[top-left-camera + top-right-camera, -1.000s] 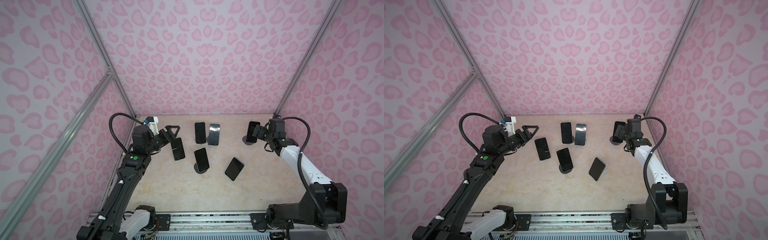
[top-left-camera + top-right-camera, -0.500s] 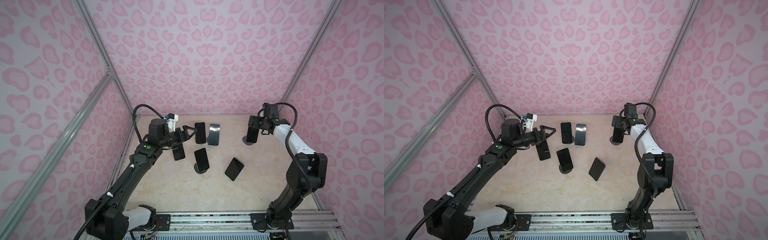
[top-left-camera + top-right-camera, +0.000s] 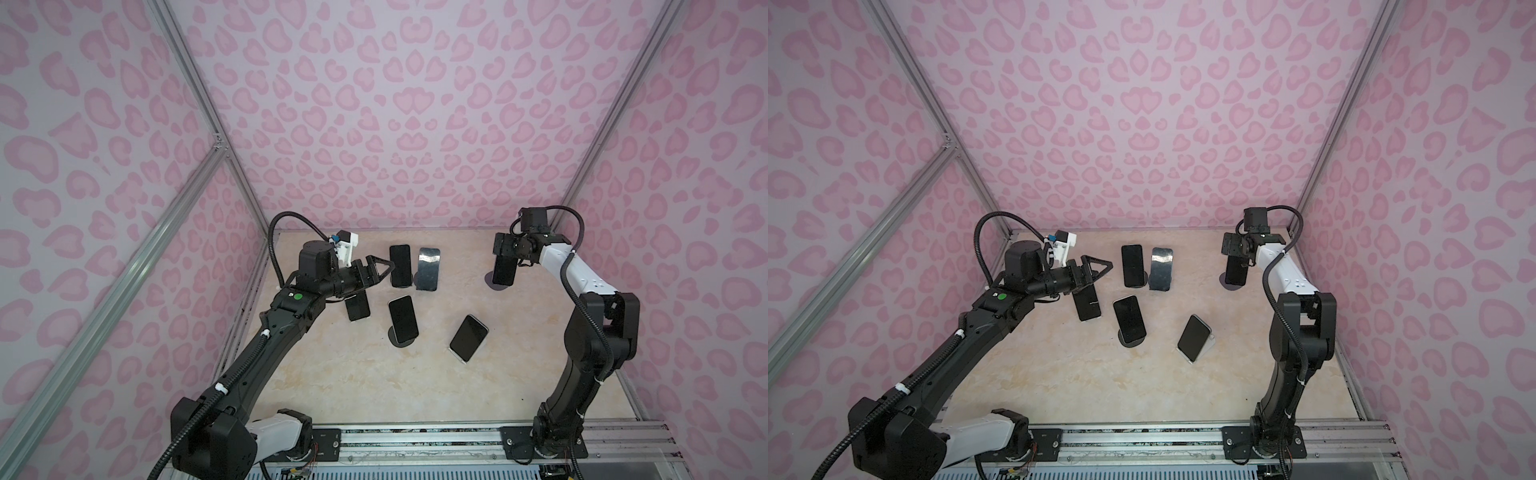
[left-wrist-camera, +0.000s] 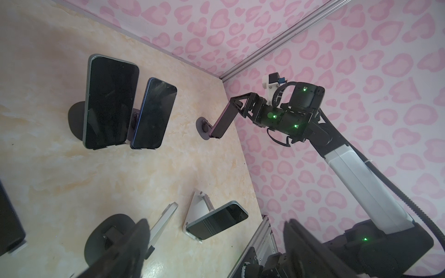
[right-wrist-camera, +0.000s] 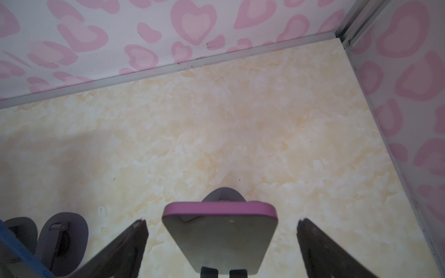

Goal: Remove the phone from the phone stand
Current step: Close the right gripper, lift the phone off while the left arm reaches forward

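Left hand: released, fingers spread wide with nothing between them; it hovers at about 10 o'clock on the counter, tips pointing toward 3 o'clock.
Leftmost phone: propped at 6 o'clock of the left hand, its top edge hidden behind the wrist in both top views.
Dark back phone: upright on a stand near 12 o'clock of the counter; the left wrist view shows it apart from the left hand's tips.
Shiny back phone: just beside the dark back phone at its 3 o'clock, its screen catching light.
Middle phone: leaning back on a round dark base, near the counter's centre.
Tilted phone: at about 4 o'clock of the middle phone, resting on a white stand.
Pink-edged phone: the task's thing, seated on its grey stand at about 2 o'clock on the counter, near the right wall.
Right hand: released, one finger on each side of the pink-edged phone's top, with a clear gap on both sides and no contact.
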